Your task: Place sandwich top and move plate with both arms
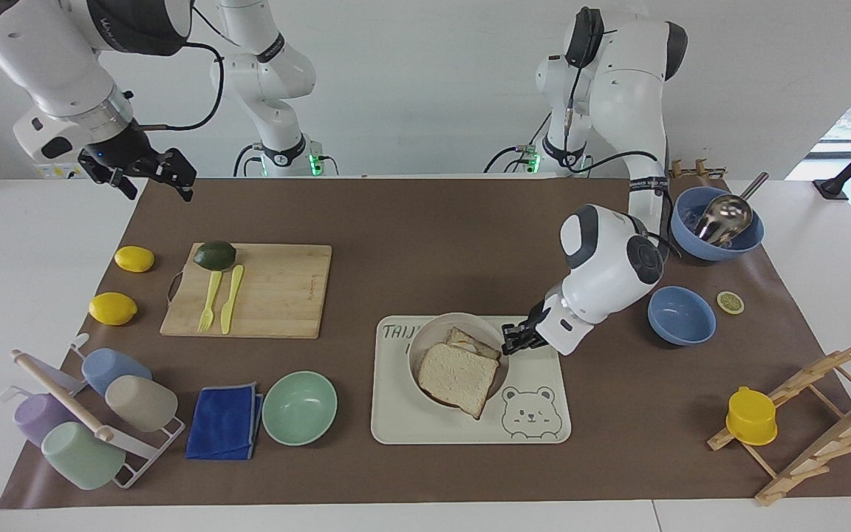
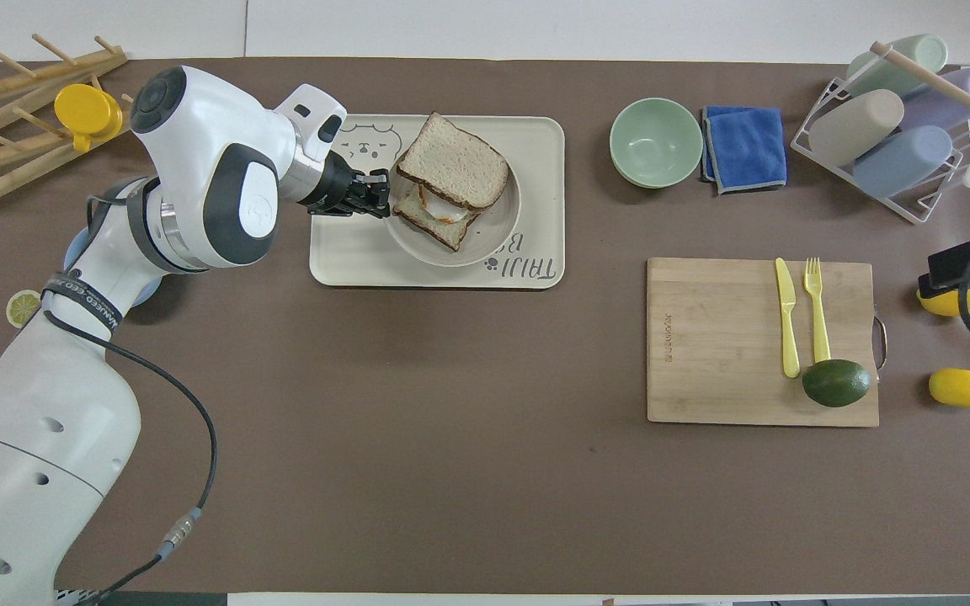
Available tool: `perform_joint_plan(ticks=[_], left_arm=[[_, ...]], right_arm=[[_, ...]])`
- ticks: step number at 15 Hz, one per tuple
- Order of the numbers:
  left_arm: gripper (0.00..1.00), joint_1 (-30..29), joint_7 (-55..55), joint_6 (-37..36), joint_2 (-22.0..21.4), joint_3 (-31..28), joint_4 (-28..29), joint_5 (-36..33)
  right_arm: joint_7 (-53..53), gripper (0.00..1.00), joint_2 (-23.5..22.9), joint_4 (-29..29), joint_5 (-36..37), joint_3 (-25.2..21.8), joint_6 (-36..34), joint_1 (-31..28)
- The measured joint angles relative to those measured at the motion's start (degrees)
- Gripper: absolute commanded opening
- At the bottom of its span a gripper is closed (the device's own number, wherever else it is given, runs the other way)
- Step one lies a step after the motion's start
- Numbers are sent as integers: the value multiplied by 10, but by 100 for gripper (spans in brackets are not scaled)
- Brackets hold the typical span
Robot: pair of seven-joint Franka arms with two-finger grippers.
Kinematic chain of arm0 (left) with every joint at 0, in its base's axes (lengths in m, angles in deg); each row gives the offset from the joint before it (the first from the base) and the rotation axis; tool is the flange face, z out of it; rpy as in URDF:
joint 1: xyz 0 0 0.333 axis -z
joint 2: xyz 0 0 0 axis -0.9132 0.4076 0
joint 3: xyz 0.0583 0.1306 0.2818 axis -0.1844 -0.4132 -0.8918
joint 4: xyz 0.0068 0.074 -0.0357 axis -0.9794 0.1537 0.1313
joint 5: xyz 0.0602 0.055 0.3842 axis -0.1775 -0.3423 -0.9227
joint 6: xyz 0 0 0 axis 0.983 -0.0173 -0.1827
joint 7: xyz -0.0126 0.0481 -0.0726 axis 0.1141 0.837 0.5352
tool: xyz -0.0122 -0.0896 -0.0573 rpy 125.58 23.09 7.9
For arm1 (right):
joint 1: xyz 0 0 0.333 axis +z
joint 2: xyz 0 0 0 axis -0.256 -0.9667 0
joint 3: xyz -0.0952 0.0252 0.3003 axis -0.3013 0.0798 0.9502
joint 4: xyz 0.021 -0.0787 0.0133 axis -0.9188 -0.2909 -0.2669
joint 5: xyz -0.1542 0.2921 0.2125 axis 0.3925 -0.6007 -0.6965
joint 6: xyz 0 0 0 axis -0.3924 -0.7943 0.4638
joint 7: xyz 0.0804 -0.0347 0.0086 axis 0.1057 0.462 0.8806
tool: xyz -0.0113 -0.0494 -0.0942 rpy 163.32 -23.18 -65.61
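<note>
Overhead: one plate (image 2: 498,244) (left gripper (image 2: 377,195) clamped) | two lemons (image 2: 962,387)

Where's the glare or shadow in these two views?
Facing view: glare on the metal ladle in the blue bowl, a bright window at the edge above the rack. Overhead view: even light, only a soft shadow on the mat beside the left arm; the plate shows no glare.
</note>
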Motion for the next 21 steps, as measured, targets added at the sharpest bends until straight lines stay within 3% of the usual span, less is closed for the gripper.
perform_joint_plan(ticks=[6, 7, 8, 9, 10, 15, 18, 21], left_arm=[[0, 2, -7, 23, 1, 1, 24, -2], [5, 2, -9, 24, 1, 1, 27, -2], [40, 2, -10, 25, 1, 1, 29, -2], [91, 2, -11, 25, 1, 1, 30, -2], [100, 2, -11, 26, 1, 1, 30, -2], [100, -1, -13, 21, -2, -1, 21, -2], [100, -7, -14, -30, -10, -24, -10, -29], [100, -16, -15, -99, -58, -47, -24, -100]], right_arm=[[0, 100, 0, 0, 0, 0, 0, 0], [0, 100, 0, 0, 0, 0, 0, 0], [0, 100, 0, 0, 0, 0, 0, 0], [0, 100, 0, 0, 0, 0, 0, 0], [0, 100, 0, 0, 0, 0, 0, 0], [0, 100, 0, 0, 0, 0, 0, 0], [0, 100, 0, 0, 0, 0, 0, 0], [0, 100, 0, 0, 0, 0, 0, 0]])
